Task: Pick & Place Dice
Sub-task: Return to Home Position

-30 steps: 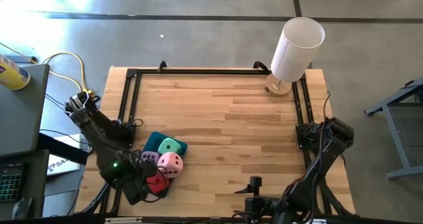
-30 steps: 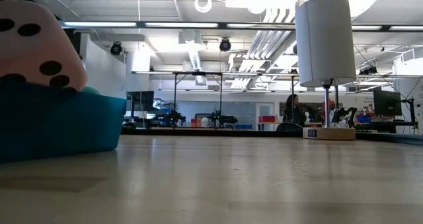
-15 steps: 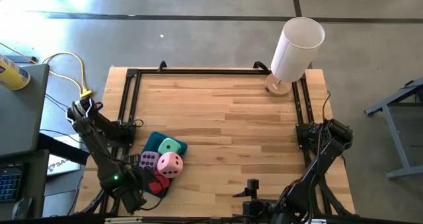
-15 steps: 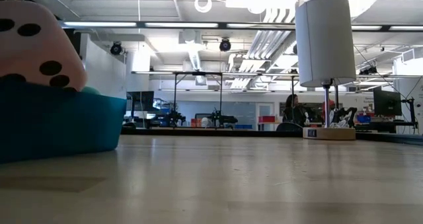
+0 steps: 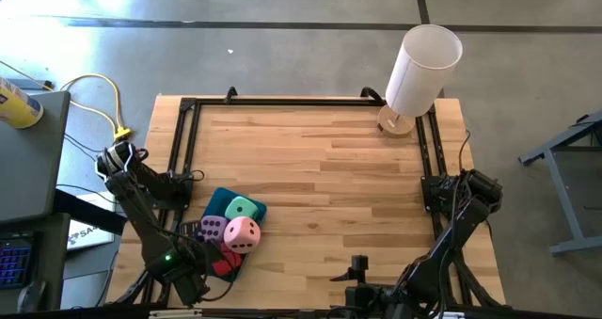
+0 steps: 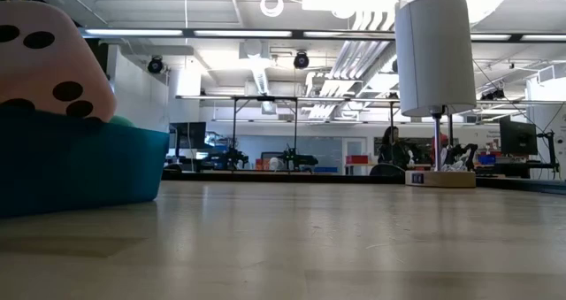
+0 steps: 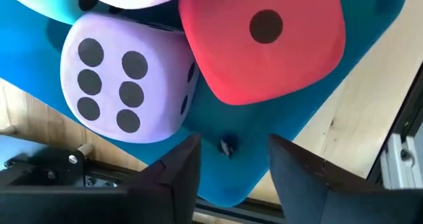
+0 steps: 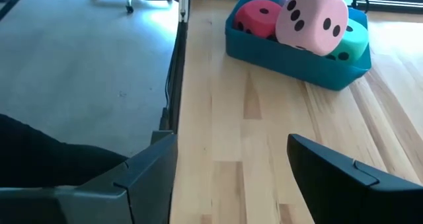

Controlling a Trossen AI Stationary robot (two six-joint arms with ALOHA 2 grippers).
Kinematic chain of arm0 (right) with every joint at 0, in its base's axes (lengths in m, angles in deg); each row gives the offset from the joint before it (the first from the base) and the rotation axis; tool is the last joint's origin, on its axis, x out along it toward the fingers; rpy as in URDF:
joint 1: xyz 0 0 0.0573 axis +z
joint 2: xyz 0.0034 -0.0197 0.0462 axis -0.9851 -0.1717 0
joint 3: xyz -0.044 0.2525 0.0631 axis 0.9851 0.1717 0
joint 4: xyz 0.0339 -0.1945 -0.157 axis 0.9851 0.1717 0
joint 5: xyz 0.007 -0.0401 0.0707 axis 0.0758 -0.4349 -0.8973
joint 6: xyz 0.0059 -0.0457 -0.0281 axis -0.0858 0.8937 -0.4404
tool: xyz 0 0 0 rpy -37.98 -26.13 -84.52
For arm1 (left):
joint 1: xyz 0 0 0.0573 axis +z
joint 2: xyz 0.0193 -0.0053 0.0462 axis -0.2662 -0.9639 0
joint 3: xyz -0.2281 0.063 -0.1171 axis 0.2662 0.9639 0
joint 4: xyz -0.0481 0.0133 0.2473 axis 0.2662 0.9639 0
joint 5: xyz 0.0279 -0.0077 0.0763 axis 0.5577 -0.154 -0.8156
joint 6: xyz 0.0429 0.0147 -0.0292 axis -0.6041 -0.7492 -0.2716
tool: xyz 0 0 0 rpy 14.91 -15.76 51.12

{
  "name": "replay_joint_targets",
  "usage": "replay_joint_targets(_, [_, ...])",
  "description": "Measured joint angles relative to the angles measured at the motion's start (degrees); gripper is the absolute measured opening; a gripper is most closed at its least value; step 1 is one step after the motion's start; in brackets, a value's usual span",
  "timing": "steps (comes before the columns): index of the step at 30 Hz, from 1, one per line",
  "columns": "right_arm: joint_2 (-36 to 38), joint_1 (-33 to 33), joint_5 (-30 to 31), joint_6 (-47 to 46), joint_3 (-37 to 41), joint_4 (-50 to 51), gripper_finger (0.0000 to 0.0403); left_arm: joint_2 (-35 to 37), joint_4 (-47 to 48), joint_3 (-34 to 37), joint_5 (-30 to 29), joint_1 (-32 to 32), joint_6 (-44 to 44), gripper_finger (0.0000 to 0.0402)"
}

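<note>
Dice: pink die [image 5: 243,232] on top of green die [image 5: 246,208], purple die [image 7: 125,85] and red die [image 7: 264,45], all in teal tray [image 5: 218,200].
Tray place: left front of desk [image 5: 329,168].
Left claw [image 7: 230,151]: fingers apart, empty, over tray rim beside purple and red dice.
Right claw [image 8: 231,148]: fingers apart, empty, at desk's front edge, well apart from tray.

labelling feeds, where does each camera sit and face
High view: above the table, looking straight down; left arm and right arm show.
Low view: table-top height, looking level into the room; no arm shows.
Left wrist view: over the tray, facing purple die and red die; open left hand shows.
Right wrist view: low, facing across the table to the tray; open right hand shows.
Shared: pink die in high, low, right wrist views.
</note>
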Motion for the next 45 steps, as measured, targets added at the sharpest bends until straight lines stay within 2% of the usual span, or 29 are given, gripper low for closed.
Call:
replay_joint_targets(4, [0.0, 0.0, 0.0, -0.2, 0.0, -1.0, 0.0277, 0.1, 0.0, 0.0, 1.3, 0.0, -3.9, 0.0175])
replay_joint_targets(8, [0.0, -0.2, -0.4, 0.2, 0.0, -4.8, 0.0277, 0.8, 0.0, 0.0, 1.9, 0.7, -3.2, 0.0168])
replay_joint_targets(16, [0.0, -2.3, -1.2, 7.0, 0.0, -6.2, 0.0277, 4.8, 0.1, 0.0, -1.8, 3.4, -8.1, 0.0119])
replay_joint_targets(19, [1.1, -3.6, -4.7, 9.0, 0.0, -7.3, 0.0266, 6.8, 0.0, 0.0, -5.4, 4.8, -12.4, 0.0092])
replay_joint_targets(24, [4.3, -5.4, -9.5, 15.2, 0.0, -7.9, 0.0201, 10.1, 0.1, 0.0, -10.7, 6.6, -20.6, 0.0048])
replay_joint_targets(28, [7.1, -6.8, -9.6, 19.6, 0.0, -3.6, 0.0122, 13.0, 3.0, 0.0, -11.3, 7.8, -22.7, 0.0018])
replay_joint_targets(31, [9.0, -7.2, -7.3, 21.7, 0.0, 1.9, 0.0058, 15.4, 7.1, 0.0, -12.9, 8.4, -22.0, 0.0003])
replay_joint_targets(34, [11.0, -7.9, -6.5, 22.6, 0.0, 7.3, 0.0011, 18.1, 8.8, 0.0, -17.9, 8.3, -22.9, 0.0001])
replay_joint_targets(38, [14.6, -8.1, -6.7, 23.5, 0.0, 11.3, 0.0006, 21.7, 8.7, 0.0, -28.3, 8.3, -27.6, 0.0001])
replay_joint_targets(43, [19.0, -8.9, -7.3, 28.2, 0.0, 16.4, 0.0002, 26.0, 8.7, 0.0, -39.4, 10.6, -38.0, 0.0001])
replay_joint_targets(45, [20.8, -9.9, -7.2, 30.2, 0.0, 18.4, 0.0002, 27.8, 8.6, 0.0, -42.0, 12.3, -41.3, 0.0001])
